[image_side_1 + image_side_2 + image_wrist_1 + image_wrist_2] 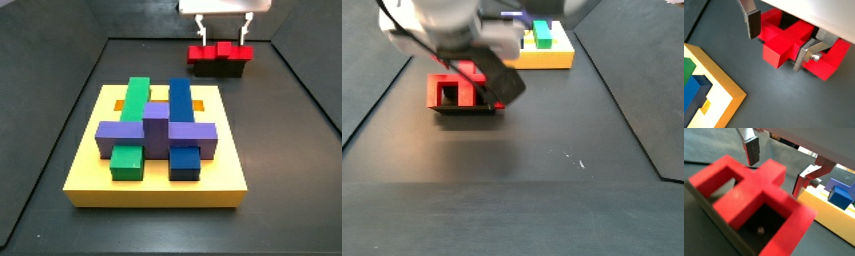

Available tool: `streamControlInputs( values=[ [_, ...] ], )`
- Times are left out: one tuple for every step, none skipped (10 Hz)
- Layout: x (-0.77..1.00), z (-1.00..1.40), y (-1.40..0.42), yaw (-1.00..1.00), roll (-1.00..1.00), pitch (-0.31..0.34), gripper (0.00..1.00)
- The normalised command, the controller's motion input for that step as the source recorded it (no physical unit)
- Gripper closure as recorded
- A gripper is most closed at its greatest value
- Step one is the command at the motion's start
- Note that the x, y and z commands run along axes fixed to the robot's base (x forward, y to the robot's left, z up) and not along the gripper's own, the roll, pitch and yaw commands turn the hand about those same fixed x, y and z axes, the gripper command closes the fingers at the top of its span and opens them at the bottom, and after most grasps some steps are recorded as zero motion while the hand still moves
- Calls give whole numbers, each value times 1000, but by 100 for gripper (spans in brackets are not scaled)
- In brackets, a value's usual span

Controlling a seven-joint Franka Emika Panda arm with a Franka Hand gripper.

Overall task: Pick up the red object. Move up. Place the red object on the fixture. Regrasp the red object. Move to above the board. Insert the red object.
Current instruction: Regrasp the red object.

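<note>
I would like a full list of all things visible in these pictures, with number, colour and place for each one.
red object: one, bright red, resting on top of the fixture, between the open jaws but not gripped.
fixture: one, black, on the floor beyond the board in a side view.
board: one, yellow slab, on the dark floor.
green bar: one, lying along the board.
blue bar: one, lying beside the green bar.
purple block: one, lying across both bars.
orange recesses: small openings, cut into the board's top.
gripper: one, silver plates with dark pads, directly above the fixture, open.
</note>
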Motion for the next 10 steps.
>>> streamControlInputs(
  values=[
    [-3,360,-169,-77,923,-237,0],
    [0,223,-69,-34,937,-240,0],
    [0,126,-31,-3,1000,-331,0],
    [151,103,0,0,1000,-269,0],
    [189,100,0,0,1000,-226,0],
    [103,11,0,0,1000,-143,0],
    [40,0,34,0,1000,-9,0],
    [0,0,34,0,1000,0,0],
    [0,0,26,0,1000,60,0],
    [-29,51,0,80,1000,223,0]
  ],
)
